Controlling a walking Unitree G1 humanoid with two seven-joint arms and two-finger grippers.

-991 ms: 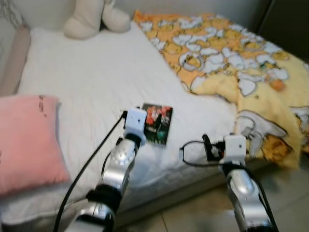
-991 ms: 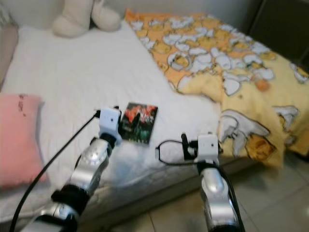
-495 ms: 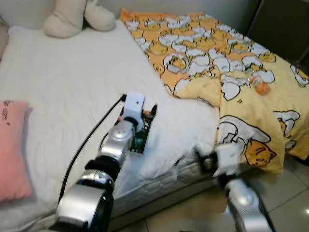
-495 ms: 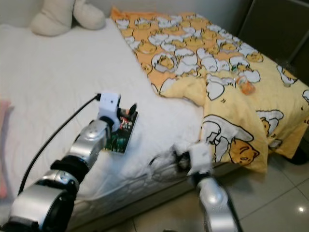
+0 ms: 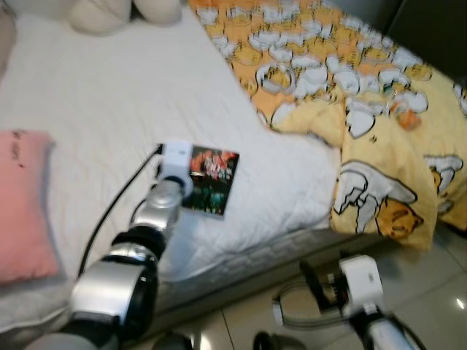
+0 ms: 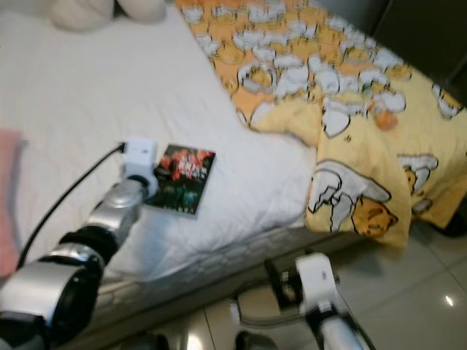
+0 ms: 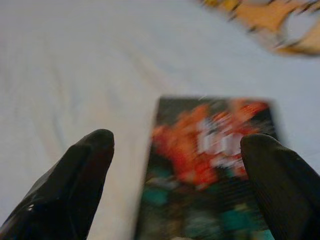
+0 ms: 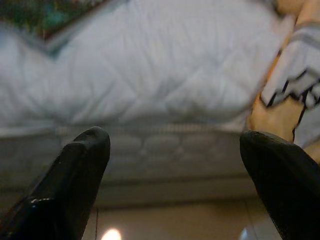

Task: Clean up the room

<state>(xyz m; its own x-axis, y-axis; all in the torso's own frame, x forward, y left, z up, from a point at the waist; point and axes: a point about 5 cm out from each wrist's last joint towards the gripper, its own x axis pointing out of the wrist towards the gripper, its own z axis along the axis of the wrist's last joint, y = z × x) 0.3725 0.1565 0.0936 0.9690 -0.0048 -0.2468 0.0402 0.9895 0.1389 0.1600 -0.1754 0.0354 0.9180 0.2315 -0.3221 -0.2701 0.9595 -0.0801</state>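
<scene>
The thin dark book with a red and green cover [image 5: 211, 180] lies flat on the white quilted bed [image 5: 109, 109], near its front edge. It is at 3 o'clock from the left end effector [image 7: 175, 190], which is released, the long axis running away. The right end effector [image 8: 185, 175], also released, hangs low at 5 o'clock. 0.5 seconds ago the book lay flat at the left fingers.

The head stereo pair looks forward and down from above the bed's [image 5: 109, 109] near edge, both eyes covering the white mattress, yellow blanket [image 5: 365, 95] and floor. The left wrist camera faces the book [image 7: 210, 165] at close range. The right wrist camera sits low, facing the mattress side [image 8: 150, 150]; both wrist views share the book.
</scene>
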